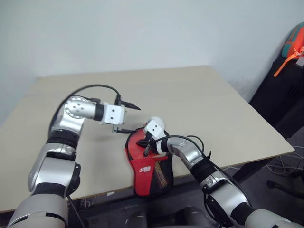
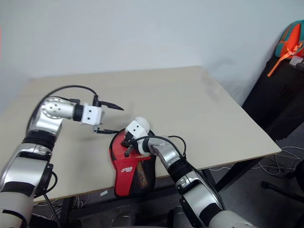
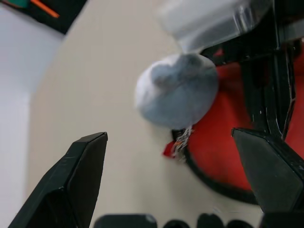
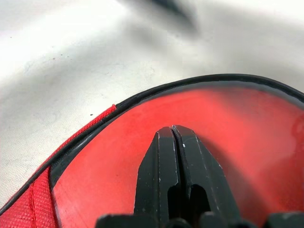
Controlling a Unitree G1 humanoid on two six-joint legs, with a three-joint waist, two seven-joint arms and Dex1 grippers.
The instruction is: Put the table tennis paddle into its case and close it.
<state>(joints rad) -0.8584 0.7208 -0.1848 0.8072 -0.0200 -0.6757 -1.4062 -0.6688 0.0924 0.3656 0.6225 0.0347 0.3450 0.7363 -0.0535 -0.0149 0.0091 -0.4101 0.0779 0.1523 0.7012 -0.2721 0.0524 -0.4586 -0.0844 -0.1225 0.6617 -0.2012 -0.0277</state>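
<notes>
While the case lies at table edge | right claw pressed closed on it

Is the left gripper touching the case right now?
Apart. In the left eye view the left gripper, jaws open, hangs beside the case, well above the table; the left wrist view shows empty space between its fingers.

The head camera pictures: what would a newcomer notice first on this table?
Most striking is the red and black case lying at the near edge of the beige table, its narrow mesh end hanging over the edge. The right claw, shut, rests on the case's clear side, with red showing beneath. The left claw hangs open just beside the case's round end, and the left wrist view shows a pale blue-grey lump at the case's rim.
</notes>
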